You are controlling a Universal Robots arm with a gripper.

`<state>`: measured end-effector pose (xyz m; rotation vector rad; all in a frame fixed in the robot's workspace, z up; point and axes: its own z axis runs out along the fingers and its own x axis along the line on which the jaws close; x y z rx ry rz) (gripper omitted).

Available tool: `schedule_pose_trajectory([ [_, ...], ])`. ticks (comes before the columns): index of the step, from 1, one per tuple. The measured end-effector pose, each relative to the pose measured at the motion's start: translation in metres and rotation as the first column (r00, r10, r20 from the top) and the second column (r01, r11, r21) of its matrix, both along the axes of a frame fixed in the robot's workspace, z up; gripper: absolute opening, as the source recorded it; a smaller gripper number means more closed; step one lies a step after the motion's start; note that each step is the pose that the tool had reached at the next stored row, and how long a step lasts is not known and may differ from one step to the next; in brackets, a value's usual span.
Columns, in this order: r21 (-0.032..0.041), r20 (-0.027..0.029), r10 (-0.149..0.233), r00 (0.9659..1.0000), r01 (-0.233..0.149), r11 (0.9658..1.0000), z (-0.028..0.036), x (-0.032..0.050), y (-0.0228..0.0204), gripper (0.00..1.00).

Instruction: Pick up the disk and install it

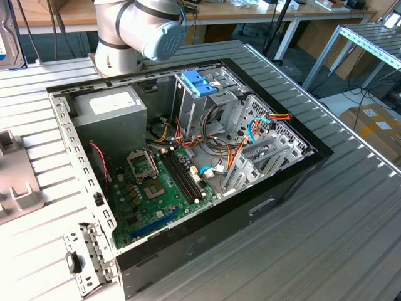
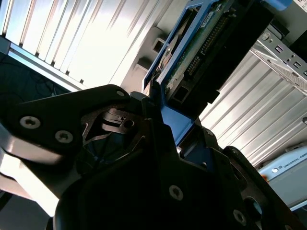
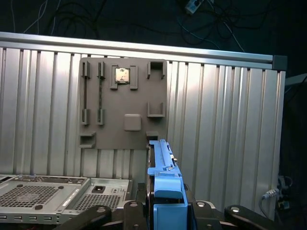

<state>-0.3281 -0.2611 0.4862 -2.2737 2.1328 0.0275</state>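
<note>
Although the gripper (image 3: 165, 213) clasps the disk (image 3: 164, 182) in the air, fitting it into the computer case (image 1: 207, 229) is not yet done.

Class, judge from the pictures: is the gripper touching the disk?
Touching. In the second wrist view the gripper clamps the blue rail of the disk, with no gap showing between them.

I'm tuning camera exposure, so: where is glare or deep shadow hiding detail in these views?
Second wrist view: the ribbed table blows out to white, while the hand gripping the disk sinks into near-black shadow. First wrist view: only a mild bright band on the table. Exterior view: even light, the computer case readable inside.
</note>
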Motion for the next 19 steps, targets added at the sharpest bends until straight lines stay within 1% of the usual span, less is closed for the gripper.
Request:
schedule_pose_trajectory([
  [5, 0.0, 0.0, 0.0, 1.0, 0.0, 1.0, -0.0003, 0.0059, 0.0, 0.37],
  [14, 0.0, 0.0, 0.0, 1.0, 0.0, 1.0, -0.001, 0.0221, 0.0, 0.37],
  [19, -0.0001, 0.0, 0.0, 1.0, 0.0, 1.0, -0.0013, 0.0287, 0.0, 0.37],
])
